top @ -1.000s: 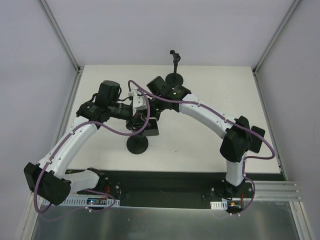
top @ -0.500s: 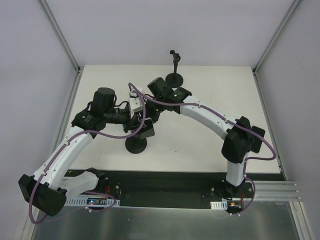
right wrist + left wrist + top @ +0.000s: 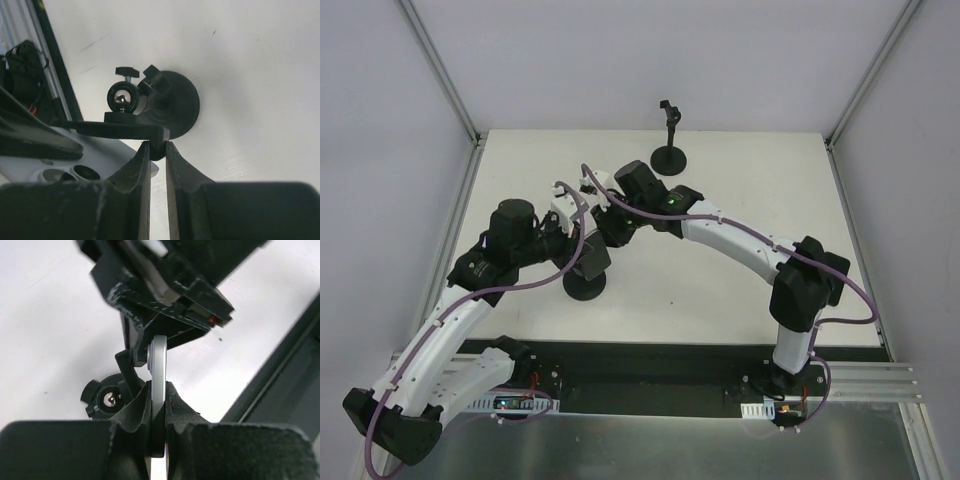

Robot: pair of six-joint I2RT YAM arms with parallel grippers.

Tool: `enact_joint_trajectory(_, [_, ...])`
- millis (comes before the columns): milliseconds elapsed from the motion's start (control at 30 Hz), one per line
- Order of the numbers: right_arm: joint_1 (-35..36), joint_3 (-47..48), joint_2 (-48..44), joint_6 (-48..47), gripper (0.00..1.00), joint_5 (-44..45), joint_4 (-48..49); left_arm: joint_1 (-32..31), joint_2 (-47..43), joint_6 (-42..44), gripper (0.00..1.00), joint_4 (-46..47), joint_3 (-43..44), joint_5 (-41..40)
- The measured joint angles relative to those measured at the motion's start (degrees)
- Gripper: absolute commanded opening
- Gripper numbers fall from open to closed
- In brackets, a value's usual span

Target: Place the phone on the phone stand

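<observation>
The phone [image 3: 159, 357] was pinched edge-on between the fingers of the left claw [image 3: 158, 392], held in the air at centre-left of the overhead view, just above the round base of the phone stand [image 3: 582, 290]. Its upper edge met the stand's black cradle, though whether it was seated there could not be told. The right claw [image 3: 155, 146] was clamped on the cradle's arm, just beside the ball joint, probably to stop the holder swivelling or tipping while the other arm fed the phone in. Set against the view half a second before, the whole cluster had drifted toward the left of the frame. The stand's base sat slightly further left, the left arm's elbow had drawn back toward the lower-left corner, and the right forearm reached further across. A second stand [image 3: 669, 157] at the top centre of the worktop [image 3: 750, 290] had not moved.
</observation>
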Motion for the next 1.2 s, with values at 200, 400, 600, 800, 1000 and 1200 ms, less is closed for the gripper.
enact_joint_trajectory(200, [4.0, -2.2, -0.7, 11.5, 0.0, 15.5, 7.8, -0.7, -4.1, -12.5, 0.0, 0.3, -1.8, -19.4])
enact_joint_trajectory(400, [11.0, -3.7, -0.8, 19.0, 0.0, 36.7, 12.1, -4.2, -3.1, -19.0, 0.0, 0.5, -1.7, -30.6])
enact_joint_trajectory(600, [15.3, -3.8, -1.9, 23.6, 0.29, 45.1, 12.0, -4.5, -0.8, -20.8, 0.0, 2.3, -1.3, -39.0])
enact_joint_trajectory(800, [17.8, -9.6, -12.1, 24.2, 0.65, 44.5, 13.8, -2.9, 0.4, -20.0, 0.0, 3.6, -1.4, -47.9])
enact_joint_trajectory(1000, [14.8, -17.1, -28.9, 20.3, 0.74, 43.8, 16.7, -2.9, -0.7, -19.5, 0.0, 3.9, -2.3, -49.0])
enact_joint_trajectory(1200, [2.0, -23.0, -38.9, 17.5, 0.77, 39.0, 18.8, -2.0, -1.7, -20.7, 0.0, 3.1, -2.7, -51.6])
